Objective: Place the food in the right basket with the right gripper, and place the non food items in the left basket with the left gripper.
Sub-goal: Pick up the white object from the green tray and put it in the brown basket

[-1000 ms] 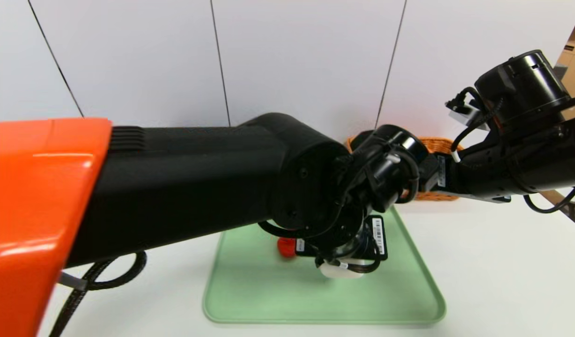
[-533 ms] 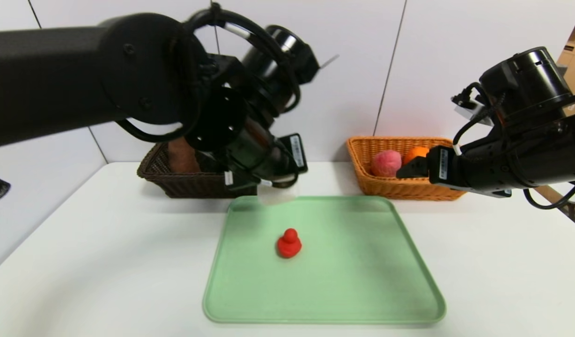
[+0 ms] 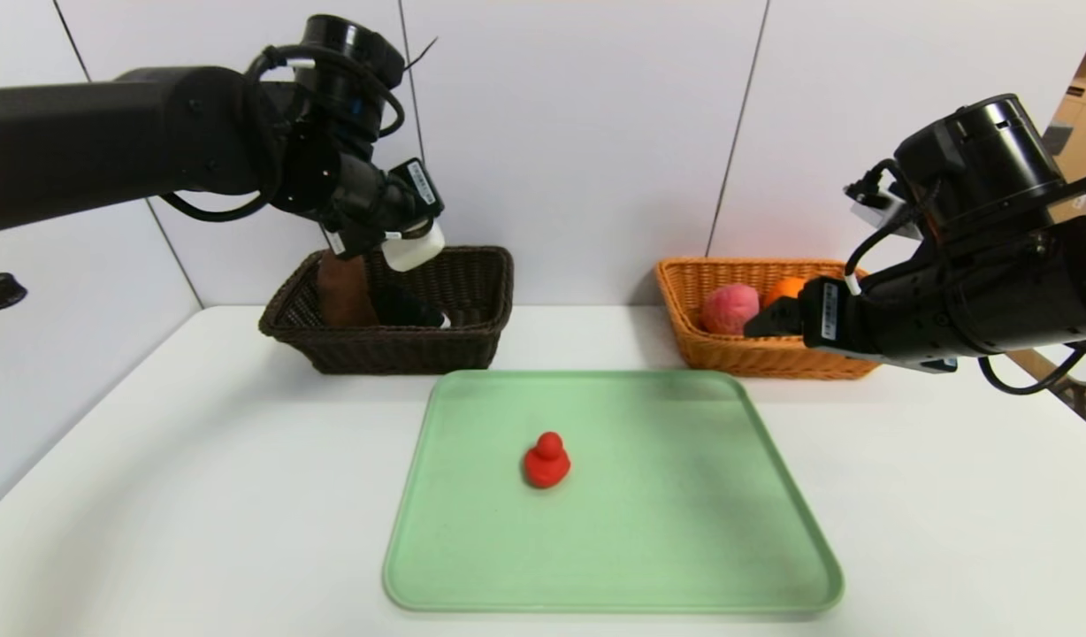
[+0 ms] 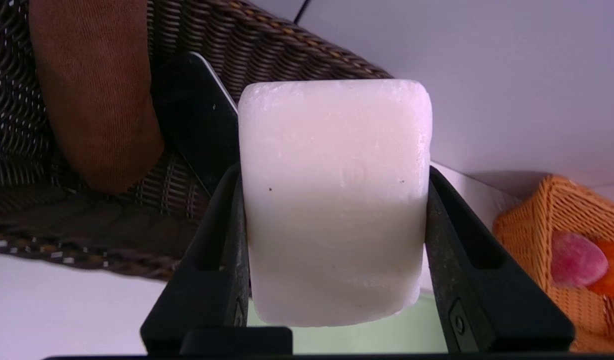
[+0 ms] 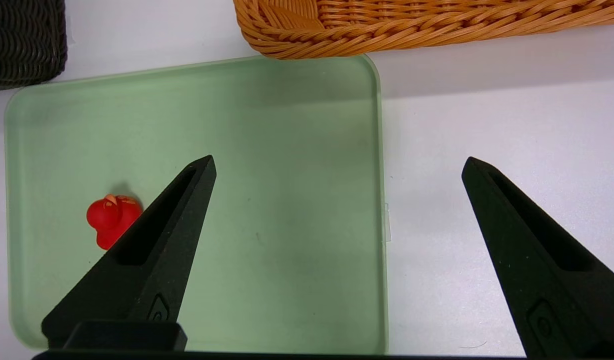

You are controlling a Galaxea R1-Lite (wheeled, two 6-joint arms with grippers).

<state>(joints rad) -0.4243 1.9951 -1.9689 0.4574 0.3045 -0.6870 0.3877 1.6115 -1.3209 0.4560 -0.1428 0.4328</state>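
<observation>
The white soap bar [image 3: 412,249] hangs over the dark left basket [image 3: 472,345] in the head view, pinched by the left gripper [image 3: 400,241], because soap is not food. The left wrist view shows both jaws pressing the bar's sides so it cannot slip. In the right wrist view the right gripper [image 5: 337,167] waits wide apart and empty above the green tray [image 5: 287,150], where a red toy duck [image 5: 109,219] sits.
</observation>
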